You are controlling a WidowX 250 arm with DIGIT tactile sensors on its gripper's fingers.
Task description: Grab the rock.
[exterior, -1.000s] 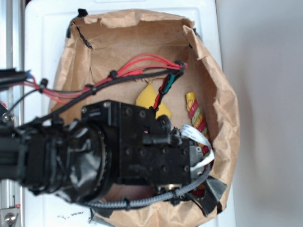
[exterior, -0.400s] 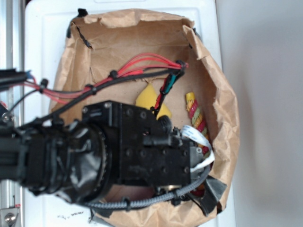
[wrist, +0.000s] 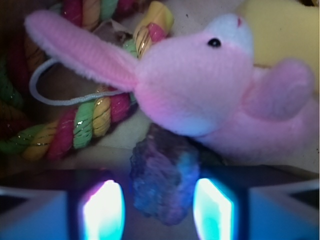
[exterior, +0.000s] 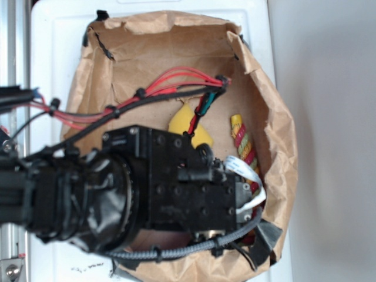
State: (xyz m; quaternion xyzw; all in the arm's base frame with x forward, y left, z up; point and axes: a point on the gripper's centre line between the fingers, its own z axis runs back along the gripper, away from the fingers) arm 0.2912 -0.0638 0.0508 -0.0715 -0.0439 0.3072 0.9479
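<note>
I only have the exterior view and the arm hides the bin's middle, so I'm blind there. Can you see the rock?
Observer: Yes. In the wrist view the rock sits between the fingers of the end effector.
Operator: Anything crowding it?
Observer: A pink plush bunny lies right behind it; I cannot tell whether they touch.
Operator: Is the end effector shut on it?
Observer: Not clearly; small gaps show on both sides of the rock.

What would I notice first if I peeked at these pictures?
Up close, a fluffy pink plush bunny with long ears fills the wrist view, lying next to a twisted pink, yellow and green rope. Just below it, a small rough dark rock sits between the pincer's glowing fingers. From outside, the big black robot arm covers a crumpled brown paper bag.
</note>
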